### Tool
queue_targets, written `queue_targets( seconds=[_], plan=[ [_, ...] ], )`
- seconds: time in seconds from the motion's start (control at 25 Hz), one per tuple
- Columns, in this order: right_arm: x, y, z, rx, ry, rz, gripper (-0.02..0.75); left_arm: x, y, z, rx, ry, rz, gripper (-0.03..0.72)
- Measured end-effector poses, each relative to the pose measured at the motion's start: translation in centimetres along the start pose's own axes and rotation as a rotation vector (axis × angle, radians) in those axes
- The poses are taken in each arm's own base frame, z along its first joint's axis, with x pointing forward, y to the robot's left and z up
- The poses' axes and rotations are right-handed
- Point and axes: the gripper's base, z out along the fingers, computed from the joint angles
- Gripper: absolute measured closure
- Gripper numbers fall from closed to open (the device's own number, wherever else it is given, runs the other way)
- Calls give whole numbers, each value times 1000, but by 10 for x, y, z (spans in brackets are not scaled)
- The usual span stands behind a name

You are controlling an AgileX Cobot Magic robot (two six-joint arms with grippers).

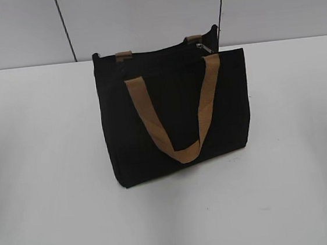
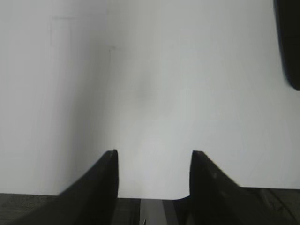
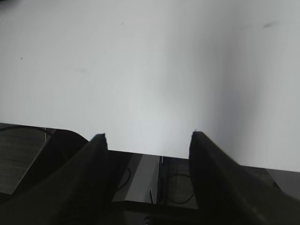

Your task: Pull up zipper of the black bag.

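The black bag (image 1: 174, 115) stands upright in the middle of the white table (image 1: 47, 181), with a tan loop handle (image 1: 177, 112) hanging down its front. The zipper runs along its top edge, with a small silver pull (image 1: 203, 48) near the right end. Neither gripper shows in the exterior view. My left gripper (image 2: 153, 154) is open and empty above the table's front edge; a dark edge of the bag (image 2: 290, 42) shows at the top right of the left wrist view. My right gripper (image 3: 147, 137) is open and empty over the table's front edge.
A grey panelled wall (image 1: 140, 14) stands behind the table. White tabletop lies on both sides of the bag and in front of it. The table's front edge (image 3: 140, 153) and dark floor show below the right gripper.
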Motion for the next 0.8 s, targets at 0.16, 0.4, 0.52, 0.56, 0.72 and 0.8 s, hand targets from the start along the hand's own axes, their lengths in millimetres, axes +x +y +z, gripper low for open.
queue_targets(
  seconds=[0.16, 0.4, 0.52, 0.56, 0.72, 0.8],
  plan=[
    [45, 10, -14, 14, -97, -23, 307, 45, 5, -9, -19, -50, 10, 314],
    [107, 22, -27, 44, -291, -69, 307, 108, 10, -28, -11, -327, 18, 314],
    [132, 26, -29, 59, -390, -91, 307, 137, 12, -29, -7, -422, 30, 314],
    [140, 27, -30, 64, -424, -99, 307, 147, 13, -28, -14, -453, 50, 314],
    [168, 31, -29, 83, -552, -132, 307, 183, 15, -27, -20, -590, 111, 314],
    [180, 32, -25, 91, -603, -146, 307, 196, 16, -26, -23, -649, 124, 314]
  ],
)
